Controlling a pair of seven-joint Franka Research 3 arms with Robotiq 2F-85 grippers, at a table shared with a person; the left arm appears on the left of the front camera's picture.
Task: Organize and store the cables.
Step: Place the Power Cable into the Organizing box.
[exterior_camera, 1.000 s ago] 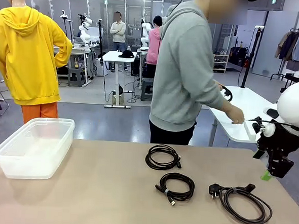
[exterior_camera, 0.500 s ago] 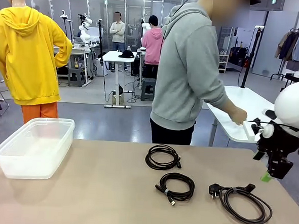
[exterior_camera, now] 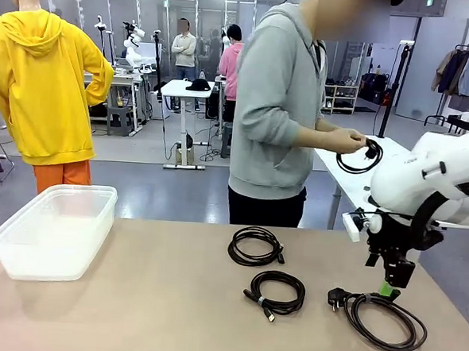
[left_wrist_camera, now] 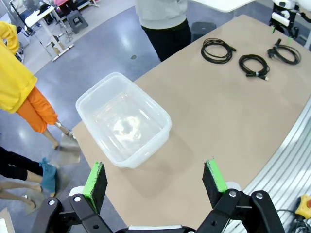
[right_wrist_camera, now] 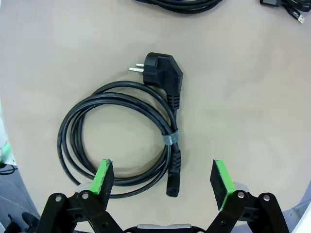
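Three coiled black cables lie on the tan table: a thin coil (exterior_camera: 256, 246), a second thin coil (exterior_camera: 275, 293), and a thicker power cord (exterior_camera: 381, 316) with a plug. My right gripper (exterior_camera: 391, 284) hangs open just above the power cord. In the right wrist view the cord (right_wrist_camera: 168, 138) lies directly below my right gripper (right_wrist_camera: 162, 177), its tied section between the green pads (right_wrist_camera: 103, 175). A person at the far side holds another coiled cable (exterior_camera: 361, 157) in both hands. My left gripper (left_wrist_camera: 154, 177) is open and empty, high above the table's left end.
A clear plastic container (exterior_camera: 56, 228) stands empty at the table's left end, also below the left wrist camera as the container (left_wrist_camera: 163, 114). A white side table (exterior_camera: 394, 165) stands behind the person at the right. Bare tabletop lies between the container and the cables.
My right arm has swung in from the right edge, leftward and down, over the power cord. The person has turned from the side table, now holding a coiled cable.
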